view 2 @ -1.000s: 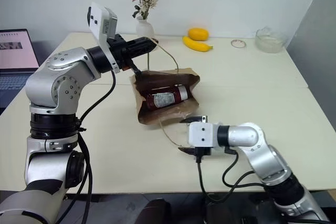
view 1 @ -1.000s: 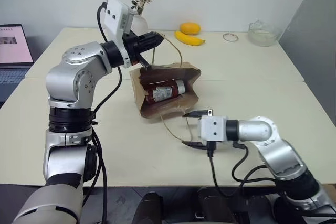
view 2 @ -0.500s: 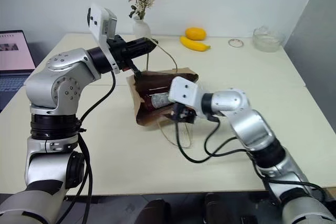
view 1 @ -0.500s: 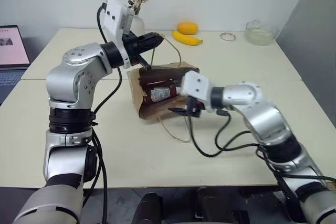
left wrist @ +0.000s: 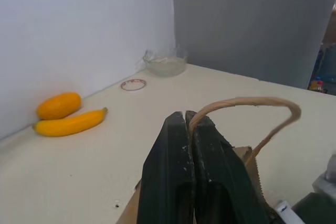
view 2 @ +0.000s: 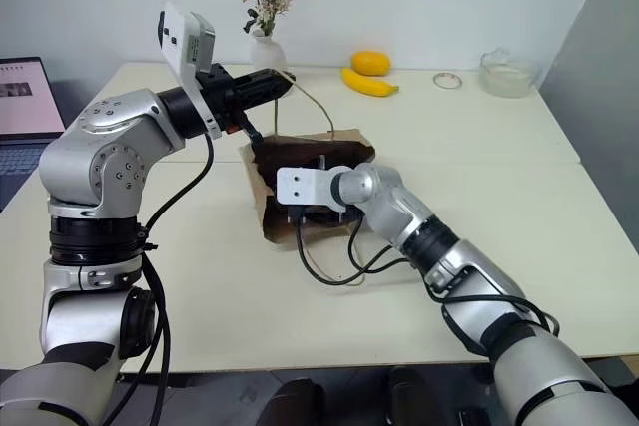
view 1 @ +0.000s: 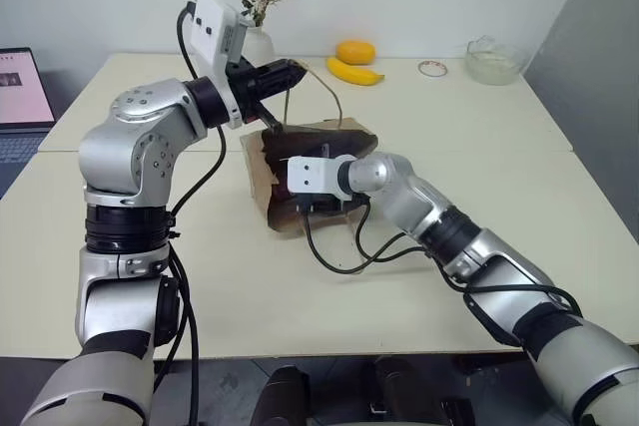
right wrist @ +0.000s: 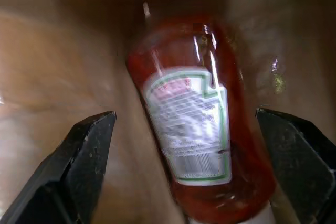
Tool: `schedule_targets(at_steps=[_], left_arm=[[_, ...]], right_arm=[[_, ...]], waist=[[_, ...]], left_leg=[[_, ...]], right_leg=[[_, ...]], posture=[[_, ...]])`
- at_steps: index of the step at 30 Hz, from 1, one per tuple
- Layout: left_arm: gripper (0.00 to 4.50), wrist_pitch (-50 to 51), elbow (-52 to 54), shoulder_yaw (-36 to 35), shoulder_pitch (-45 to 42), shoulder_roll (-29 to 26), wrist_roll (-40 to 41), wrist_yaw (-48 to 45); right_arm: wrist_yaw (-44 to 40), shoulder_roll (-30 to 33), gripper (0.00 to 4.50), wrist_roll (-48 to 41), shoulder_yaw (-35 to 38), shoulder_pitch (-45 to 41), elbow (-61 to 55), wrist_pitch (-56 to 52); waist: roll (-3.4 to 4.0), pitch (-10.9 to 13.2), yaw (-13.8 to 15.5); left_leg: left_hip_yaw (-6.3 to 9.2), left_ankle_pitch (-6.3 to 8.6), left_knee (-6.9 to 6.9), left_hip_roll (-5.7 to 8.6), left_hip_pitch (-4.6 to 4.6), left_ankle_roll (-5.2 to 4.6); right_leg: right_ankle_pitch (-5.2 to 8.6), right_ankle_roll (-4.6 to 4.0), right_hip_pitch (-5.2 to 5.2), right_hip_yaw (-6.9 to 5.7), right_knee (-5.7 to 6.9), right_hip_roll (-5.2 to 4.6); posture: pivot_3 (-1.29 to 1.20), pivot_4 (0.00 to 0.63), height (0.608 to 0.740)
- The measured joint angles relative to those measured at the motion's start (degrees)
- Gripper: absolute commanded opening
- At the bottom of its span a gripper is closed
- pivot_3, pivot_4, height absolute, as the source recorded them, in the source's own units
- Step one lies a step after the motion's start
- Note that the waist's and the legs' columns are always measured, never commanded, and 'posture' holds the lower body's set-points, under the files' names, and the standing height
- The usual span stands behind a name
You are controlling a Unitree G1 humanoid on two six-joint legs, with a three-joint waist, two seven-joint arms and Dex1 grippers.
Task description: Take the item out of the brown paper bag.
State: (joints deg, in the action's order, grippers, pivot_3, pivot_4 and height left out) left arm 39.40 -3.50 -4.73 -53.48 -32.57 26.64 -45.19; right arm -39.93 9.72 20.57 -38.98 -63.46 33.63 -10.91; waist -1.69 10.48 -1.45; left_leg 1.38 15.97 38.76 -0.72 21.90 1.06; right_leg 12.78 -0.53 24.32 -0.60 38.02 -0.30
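The brown paper bag [view 1: 259,169] lies tipped on the table with its mouth facing me. My left gripper [left wrist: 188,117] is shut on one of its tan loop handles [left wrist: 251,101] and holds it up above the bag. The item, a dark-red bottle [right wrist: 191,129] with a white label, lies inside the bag. My right gripper [right wrist: 185,116] is at the bag's mouth, pointing in. Its fingers [right wrist: 86,150] stand wide open on either side of the bottle, clear of it. In the head views the right wrist block [view 1: 305,175] covers the bottle.
At the back of the table are a yellow banana [view 1: 359,74], an orange fruit [view 1: 357,52], a white vase with dried flowers [view 1: 262,43], a small ring [view 1: 434,69] and a glass bowl [view 1: 492,62]. A laptop [view 1: 18,97] sits at the far left.
My right arm has swung from the table's front edge forward and left, up to the bag's mouth, and its fingers have spread wider. The left gripper has kept its hold on the handle.
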Motion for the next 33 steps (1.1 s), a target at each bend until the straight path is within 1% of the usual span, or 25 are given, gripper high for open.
schedule_targets(at_steps=[4,15,17,18,19,20,21,22,26,30,33], left_arm=[[0.0,0.0,0.2,0.01,0.0,-0.01,-0.01,-0.44],[0.0,-0.01,0.83,0.03,0.47,0.14,-0.02,-0.43],[0.0,-0.01,0.92,0.03,0.49,0.13,-0.02,-0.43],[0.0,-0.01,0.96,0.03,0.51,0.13,-0.02,-0.43],[0.0,-0.01,1.01,0.03,0.61,0.11,-0.02,-0.43],[0.0,-0.02,1.05,0.03,0.75,0.08,-0.03,-0.41],[0.0,-0.02,1.22,0.03,1.08,0.04,-0.03,-0.39],[0.0,-0.02,1.36,0.03,1.31,0.04,-0.04,-0.36],[0.0,-0.04,2.53,-0.15,1.89,0.02,-0.02,0.1],[0.0,-0.22,3.06,-0.4,2.23,0.09,-0.01,0.81],[0.0,-0.38,3.2,-0.63,3.09,0.14,-0.02,0.85]], right_arm=[[3.23,-1.8,4.47,5.07,-1.06,-4.81,9.78,5.69],[5.49,-8.11,4.47,10.76,-1.61,-10.05,28.3,13.83],[6.79,-8.5,4.08,11.91,-1.6,-10.66,30.38,15.26],[7.35,-8.53,3.84,12.21,-1.6,-10.78,31.15,16.17],[7.74,-8.46,3.5,12.46,-1.6,-10.77,31.69,17.13],[7.84,-8.31,3.15,12.61,-1.57,-10.77,31.89,18.14],[7.82,-8.1,2.95,12.63,-1.47,-10.76,31.88,19.11],[7.76,-7.93,2.88,12.62,-1.32,-10.75,31.81,19.69],[5.12,-5.73,2.88,11.65,0.35,-9.5,27.5,21.73],[-1.19,-1.22,2.88,8.3,3.95,-5.02,16.8,22.21],[-5.18,2.65,2.88,7.13,5.22,-1.67,8.84,21.06]], waist=[[0.01,0.01,-0.1],[0.03,0.02,-0.22],[0.03,0.02,-0.2],[0.04,0.02,-0.21],[0.04,0.02,-0.21],[0.04,0.03,-0.22],[0.04,0.03,-0.25],[0.05,0.03,-0.25],[0.06,0.06,-0.24],[0.05,0.06,-0.17],[0.06,0.06,-0.2]], left_leg=[[0.01,0.0,-0.02,-0.02,0.0,0.0],[0.02,0.0,-0.05,-0.01,0.0,0.0],[0.02,0.0,-0.04,0.0,0.0,0.0],[0.01,0.0,-0.05,0.0,0.0,0.0],[0.01,0.0,-0.04,0.0,0.0,0.0],[0.0,0.0,-0.05,0.0,0.0,0.0],[0.0,0.0,-0.05,-0.01,0.0,0.0],[0.01,0.0,-0.05,-0.01,0.0,0.0],[0.02,0.0,-0.06,-0.02,0.03,0.0],[0.03,0.0,-0.07,0.01,0.06,0.0],[0.02,0.0,-0.06,0.01,0.07,0.0]], right_leg=[[0.0,-0.01,0.01,0.0,0.0,-0.05],[-0.01,-0.03,0.03,0.0,0.01,-0.18],[-0.01,-0.03,0.03,0.0,0.01,-0.18],[-0.01,-0.03,0.03,0.01,0.01,-0.18],[-0.02,-0.03,0.03,0.01,0.02,-0.19],[-0.01,-0.03,0.03,0.02,0.01,-0.19],[-0.01,-0.03,0.03,0.02,0.01,-0.19],[-0.01,-0.03,0.03,0.01,0.01,-0.19],[-0.02,-0.03,0.05,0.01,0.0,-0.19],[-0.02,-0.02,0.04,-0.01,-0.01,-0.23],[-0.02,-0.02,0.05,0.0,-0.01,-0.25]], posture=[[0.0,0.15,0.74],[0.0,0.15,0.74],[0.0,0.15,0.74],[0.0,0.15,0.74],[0.0,0.15,0.74],[0.0,0.15,0.74],[0.0,0.15,0.74],[0.0,0.15,0.74],[0.0,0.15,0.74],[0.0,0.15,0.74],[0.0,0.15,0.74]])
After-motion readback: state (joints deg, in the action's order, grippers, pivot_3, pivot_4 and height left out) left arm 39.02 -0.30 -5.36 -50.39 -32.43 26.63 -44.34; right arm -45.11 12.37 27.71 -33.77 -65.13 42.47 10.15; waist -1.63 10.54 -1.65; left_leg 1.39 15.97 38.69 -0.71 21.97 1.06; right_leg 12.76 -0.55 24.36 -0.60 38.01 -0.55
